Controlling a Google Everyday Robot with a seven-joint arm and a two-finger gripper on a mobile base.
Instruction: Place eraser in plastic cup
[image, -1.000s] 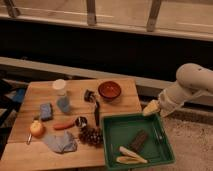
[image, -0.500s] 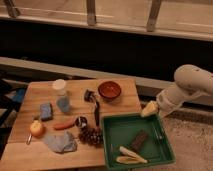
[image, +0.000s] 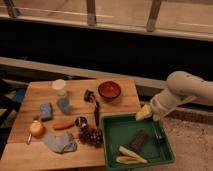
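My gripper hangs over the far right rim of the green tray, fingers apart. It looks empty, though its pale tip is too small in this view for me to be sure.

The eraser lies flat on the tray floor, below and just left of my gripper. It is not touching the gripper, and it sits just above the pale yellowish pieces. Over the last second the eraser has stayed put, and I have moved left and down towards it, keeping the same opening. I take that to mean the pick has just begun and most of the task is still ahead.

The plastic cup stands upright on the wooden table, well apart to the left, past the red-brown bowl. Carrying the eraser there will take a long move across the table.

My arm comes in from the right, with the thick white forearm sloping down and left so the wrist points at the tray.
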